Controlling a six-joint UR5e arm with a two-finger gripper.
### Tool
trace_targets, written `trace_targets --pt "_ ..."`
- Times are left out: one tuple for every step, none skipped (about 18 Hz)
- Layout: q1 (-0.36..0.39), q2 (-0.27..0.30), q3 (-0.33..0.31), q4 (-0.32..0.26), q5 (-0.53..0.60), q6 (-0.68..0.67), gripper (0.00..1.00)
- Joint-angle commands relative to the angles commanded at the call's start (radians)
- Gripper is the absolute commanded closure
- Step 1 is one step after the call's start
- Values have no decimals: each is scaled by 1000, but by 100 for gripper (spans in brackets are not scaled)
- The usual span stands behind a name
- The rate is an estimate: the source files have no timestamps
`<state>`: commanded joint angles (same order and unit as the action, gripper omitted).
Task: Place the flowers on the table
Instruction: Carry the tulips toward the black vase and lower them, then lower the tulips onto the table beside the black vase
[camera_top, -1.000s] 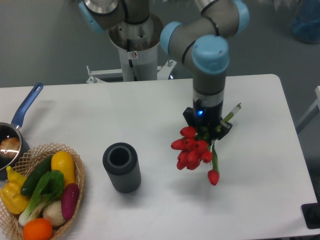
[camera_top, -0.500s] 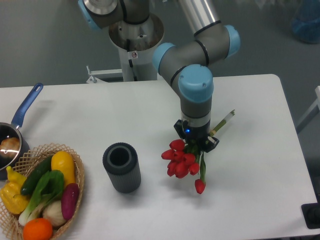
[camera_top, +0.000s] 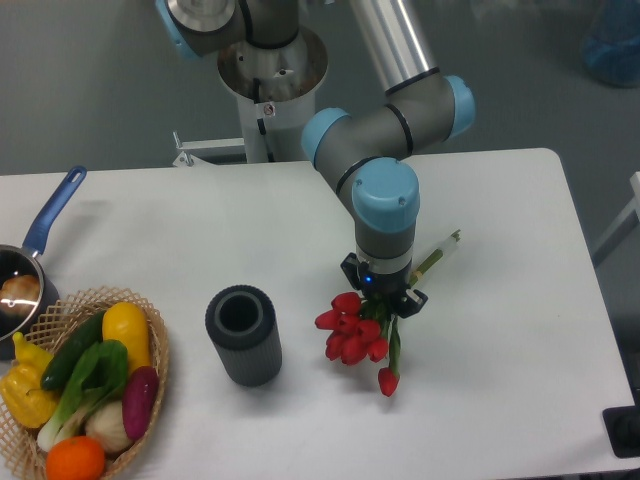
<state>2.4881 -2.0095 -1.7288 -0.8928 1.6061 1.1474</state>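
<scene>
Robotics lab, prob. Industrial arm (camera_top: 385, 110) on metal pedestal (camera_top: 270, 95) behind white tabletop (camera_top: 520, 330), bare grey floor (camera_top: 90, 90). Props near left edge: veg basket (camera_top: 150, 340), saucepan (camera_top: 30, 270), w/ grey cylinder (camera_top: 243, 335) nearby.

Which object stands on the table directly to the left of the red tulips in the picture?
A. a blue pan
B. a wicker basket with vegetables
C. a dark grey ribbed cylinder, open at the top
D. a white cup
C: the dark grey cylinder stands upright beside the flowers, while the basket and the pan are farther away at the table's left edge.
</scene>
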Motion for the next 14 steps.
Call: trace_targets --pt "-2 -5 0 0 0 -2 59" --pt "-2 -8 0 0 0 -2 59" --pt "-2 -9 0 -2 0 -2 59" --pt "-2 -12 0 0 0 -2 59" --pt "-2 -14 0 -2 0 -2 59" --pt "-2 -15 0 0 0 -2 59" --pt "-2 -15 0 0 0 0 59" --pt "-2 -15 0 -2 0 0 59" --pt "-2 -15 0 0 -2 0 59" --pt "0 -15 0 -2 -2 -2 58" --pt "-2 -15 2 -2 -2 0 56" --pt "-2 -15 2 -2 -2 0 54" --pt "-2 -17 2 -2 -2 0 54" --pt "-2 -17 2 -2 -2 0 54"
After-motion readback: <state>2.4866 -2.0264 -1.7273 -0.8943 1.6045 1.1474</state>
